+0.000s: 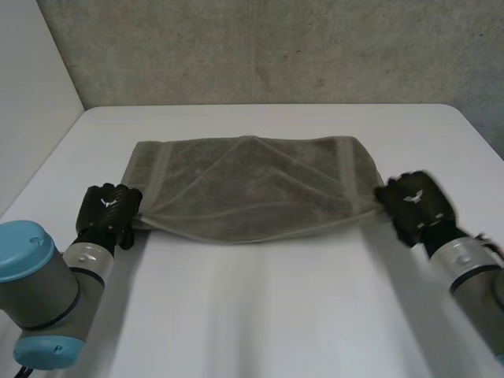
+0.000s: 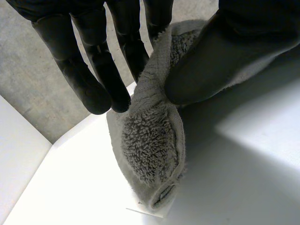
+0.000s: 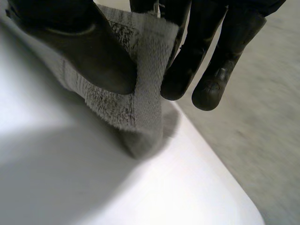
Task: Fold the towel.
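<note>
Towel, grey and thick, lying as a wide band across the middle of a white table. The towel's far long edge rests flat. Its near long edge sags in a shallow curve between two black robot hands. Diagonal creases cross the towel's top face, and a woven stripe runs near each short end. More than one layer seems to show along the near edge, so the towel looks already doubled, though the number of layers cannot be told.

The left hand is at the towel's near left corner. Its wrist view shows the thumb pressing the cloth against the fingers, so this hand is clamped on that corner. A loop of terry hangs below the pinch, close over the table.

The right hand is at the towel's near right corner. Its own thumb and fingers squeeze the striped hem between them, so it too is clamped on the cloth, with the corner drooping beneath the grip.

As a judgement, the fold is partway along. Both near corners are gripped and the near edge is raised, but it has not yet been laid over. What seems left is to carry both corners across to the towel's far edge, set them down squarely and let go. Another fold, bringing the short ends together, may follow.
</note>
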Robot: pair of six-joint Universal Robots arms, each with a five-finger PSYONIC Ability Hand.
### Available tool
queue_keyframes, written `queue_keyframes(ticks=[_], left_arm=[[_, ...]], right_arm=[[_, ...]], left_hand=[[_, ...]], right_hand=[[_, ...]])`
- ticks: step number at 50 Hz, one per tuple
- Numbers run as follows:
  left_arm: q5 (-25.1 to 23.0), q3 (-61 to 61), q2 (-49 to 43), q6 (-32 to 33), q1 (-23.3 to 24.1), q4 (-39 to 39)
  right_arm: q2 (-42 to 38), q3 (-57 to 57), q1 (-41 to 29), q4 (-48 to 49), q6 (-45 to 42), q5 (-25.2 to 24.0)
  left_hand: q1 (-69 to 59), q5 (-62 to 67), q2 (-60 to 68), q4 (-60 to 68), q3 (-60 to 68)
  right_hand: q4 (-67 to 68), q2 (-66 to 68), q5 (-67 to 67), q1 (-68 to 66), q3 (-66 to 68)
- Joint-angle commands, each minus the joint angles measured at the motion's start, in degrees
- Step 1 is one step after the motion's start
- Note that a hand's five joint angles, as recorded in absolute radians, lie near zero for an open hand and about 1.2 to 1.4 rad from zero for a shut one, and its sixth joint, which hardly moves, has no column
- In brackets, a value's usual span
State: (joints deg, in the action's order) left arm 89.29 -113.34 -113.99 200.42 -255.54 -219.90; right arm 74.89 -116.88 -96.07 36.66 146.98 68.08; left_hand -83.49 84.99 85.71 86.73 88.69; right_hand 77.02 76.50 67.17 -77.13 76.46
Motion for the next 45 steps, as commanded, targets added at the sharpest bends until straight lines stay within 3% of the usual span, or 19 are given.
queue_keyframes(ticks=[1, 25, 33, 39, 45], left_arm=[[0.0, 0.2, -0.4, 0.1, -0.3, -0.1], [0.2, -2.1, 3.0, 0.1, 0.2, 1.0], [-0.4, -8.5, 15.3, 0.1, 0.9, 3.4], [-0.5, -11.6, 21.8, 0.1, 1.0, 7.9], [-0.6, -14.6, 30.8, 0.1, 1.0, 14.2]], right_arm=[[2.4, 1.4, 4.6, -0.5, 12.2, 2.7], [1.8, 4.0, 4.6, -7.1, 10.3, 3.2], [7.5, 4.5, 4.6, -20.2, 6.9, 1.9], [13.1, 2.8, 6.9, -31.6, -0.7, -2.8], [21.5, 1.4, 15.5, -43.8, -8.2, -7.8]], left_hand=[[3.5, -15.0, -5.7, -6.7, -8.7], [3.5, -15.0, -5.7, -6.7, -8.7], [3.5, -15.0, -5.7, -6.7, -8.7], [3.5, -15.0, -5.7, -6.7, -8.7], [3.5, -15.0, -5.7, -6.7, -8.7]], right_hand=[[3.0, 3.5, 2.8, -2.9, 3.5], [3.0, 3.5, 2.8, -2.9, 3.5], [3.0, 3.5, 2.8, -2.9, 3.5], [3.0, 3.5, 2.8, -2.9, 3.5], [3.0, 3.5, 2.8, -2.9, 3.5]])
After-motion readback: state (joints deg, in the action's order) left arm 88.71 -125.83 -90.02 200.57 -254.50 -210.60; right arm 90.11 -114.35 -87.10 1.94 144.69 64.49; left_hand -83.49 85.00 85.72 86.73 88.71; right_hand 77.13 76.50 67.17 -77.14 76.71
